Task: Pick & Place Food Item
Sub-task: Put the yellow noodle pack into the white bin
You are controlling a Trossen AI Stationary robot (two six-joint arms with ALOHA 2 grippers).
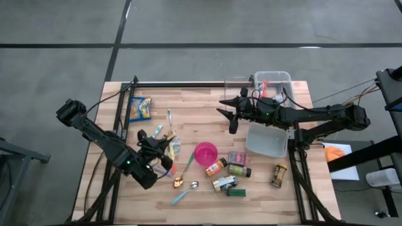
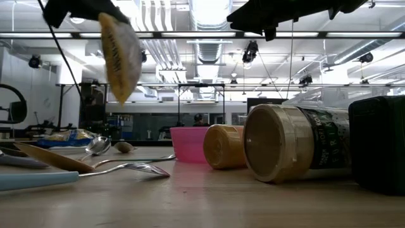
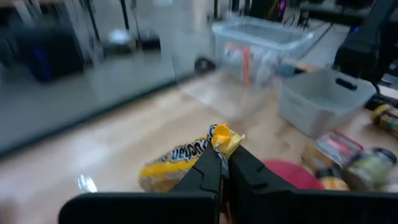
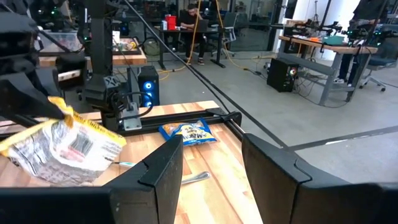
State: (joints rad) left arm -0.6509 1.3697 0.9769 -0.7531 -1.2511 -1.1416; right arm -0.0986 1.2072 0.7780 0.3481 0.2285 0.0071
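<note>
Fingers of the left gripper (image 3: 224,163) are clenching the top edge of a yellow packet (image 2: 120,57), hanging it clear above the surface (image 1: 188,100) at about 9 o'clock, probably so it can travel over the spoons (image 1: 184,182) to a bin (image 1: 267,141). The right gripper (image 1: 231,113), near 1 o'clock, is hovering with fingers parted, gripping nothing.

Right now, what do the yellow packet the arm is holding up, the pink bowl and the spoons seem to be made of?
Yellow packet, pinched in the shut left gripper: thin glossy plastic film, probably; it crinkles and hangs limp.
Pink bowl: likely plastic; solid bright colour, slightly translucent rim, dull sheen.
Spoons: the silvery ones look like polished metal, with mirror-like reflections. One has a coppery bowl; whether it is plated or coloured I cannot tell.
</note>
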